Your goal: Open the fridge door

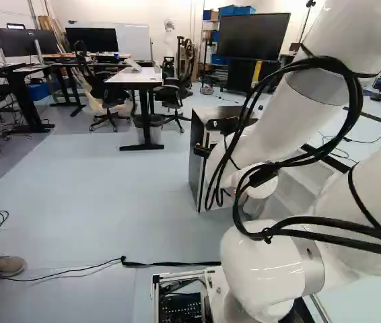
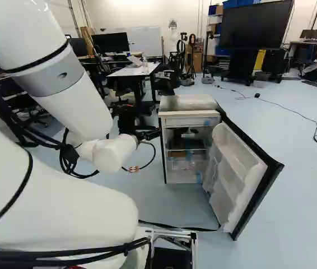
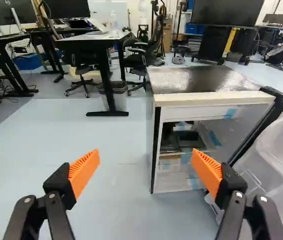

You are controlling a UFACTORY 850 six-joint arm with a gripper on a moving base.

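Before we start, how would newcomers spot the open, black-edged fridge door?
Ahead of the white arm stands a low, boxy fridge with a silvery top. Its black-edged door, with moulded white lining, juts outward, unlike the shelved interior beside it.

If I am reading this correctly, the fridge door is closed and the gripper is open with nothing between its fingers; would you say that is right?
Not quite: the fridge door stands wide open, as the right base view shows. The gripper is indeed open, with nothing held.
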